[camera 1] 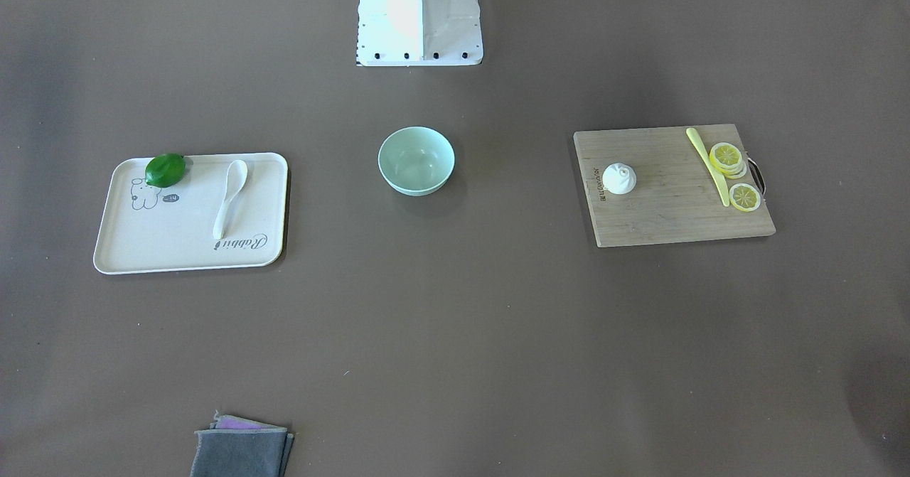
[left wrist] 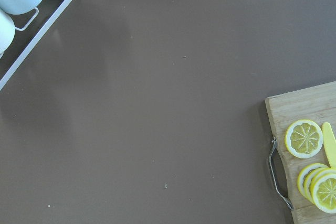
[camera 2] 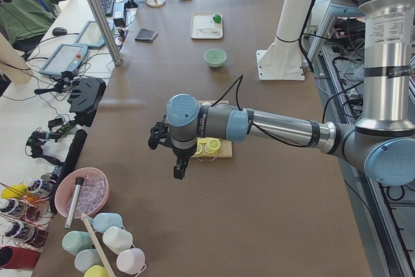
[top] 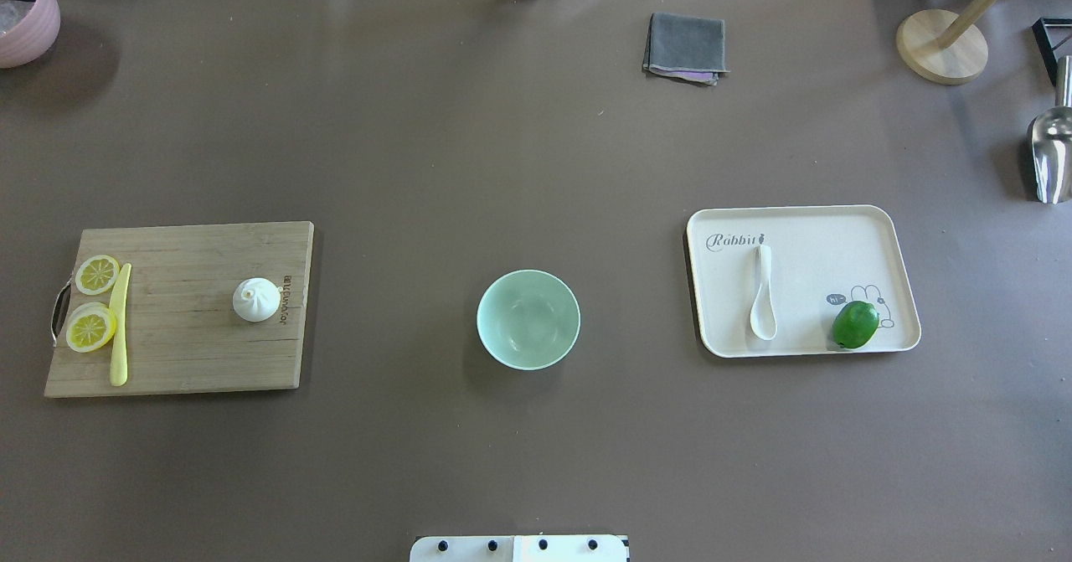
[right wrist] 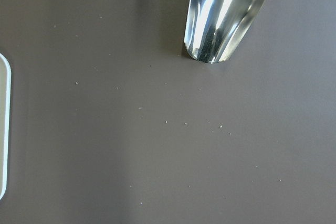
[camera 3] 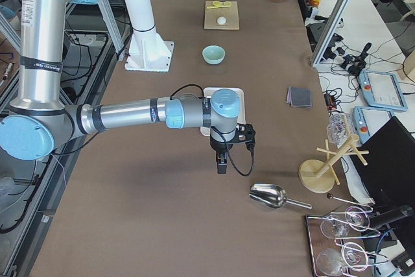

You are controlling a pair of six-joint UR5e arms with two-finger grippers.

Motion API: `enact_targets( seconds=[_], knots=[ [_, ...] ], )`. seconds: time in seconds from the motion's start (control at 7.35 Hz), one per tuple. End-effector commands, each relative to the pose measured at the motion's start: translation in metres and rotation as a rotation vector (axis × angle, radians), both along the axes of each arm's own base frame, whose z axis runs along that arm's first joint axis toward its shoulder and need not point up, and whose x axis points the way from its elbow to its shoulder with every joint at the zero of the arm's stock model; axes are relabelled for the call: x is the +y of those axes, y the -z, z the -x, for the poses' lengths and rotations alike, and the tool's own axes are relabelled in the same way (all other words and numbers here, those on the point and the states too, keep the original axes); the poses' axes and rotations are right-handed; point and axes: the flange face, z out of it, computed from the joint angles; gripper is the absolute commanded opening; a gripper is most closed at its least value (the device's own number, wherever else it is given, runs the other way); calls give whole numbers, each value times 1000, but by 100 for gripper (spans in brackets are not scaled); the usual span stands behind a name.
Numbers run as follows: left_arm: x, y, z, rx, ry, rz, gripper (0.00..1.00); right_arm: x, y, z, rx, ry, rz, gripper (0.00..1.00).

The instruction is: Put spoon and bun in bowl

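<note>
Bowl [top: 528,319] is set between bun [top: 256,300] on board [top: 184,344] and spoon [top: 762,294] on tray [top: 825,265], likely one item per arm; left tool [camera 2: 177,172] and right tool [camera 3: 221,168] are apart.

White spoon [top: 762,294] flat on tray [top: 837,244], swirled bun [top: 256,300] upright on board [top: 184,353], mint bowl [top: 528,319] between — empty

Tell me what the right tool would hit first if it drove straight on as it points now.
Probably bare table: the right tool points down, its wrist view shows only tabletop ahead, the metal scoop and tray edge off to the sides.
</note>
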Motion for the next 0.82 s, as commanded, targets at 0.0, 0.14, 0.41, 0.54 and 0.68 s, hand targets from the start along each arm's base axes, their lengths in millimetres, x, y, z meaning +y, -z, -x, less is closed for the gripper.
enact_targets(
  seconds=[0.0, 0.14, 0.41, 0.54, 0.68],
  knots=[
    [-3, 13, 1, 1, 1, -29, 98, -4, 47, 3, -28, 5, -94, 100],
    [-4, 15, 1, 0, 1, -33, 98, -5, 62, 3, -32, 5, -126, 100],
    [-8, 28, 1, 0, 4, -62, 98, -31, 103, 4, -33, 1, -215, 100],
    [-10, 34, 1, 0, 6, -122, 98, -31, 111, 4, -39, 3, -232, 100],
    [-14, 34, 1, -8, 11, -213, 98, -37, 119, 5, -42, 5, -248, 100]
  ],
)
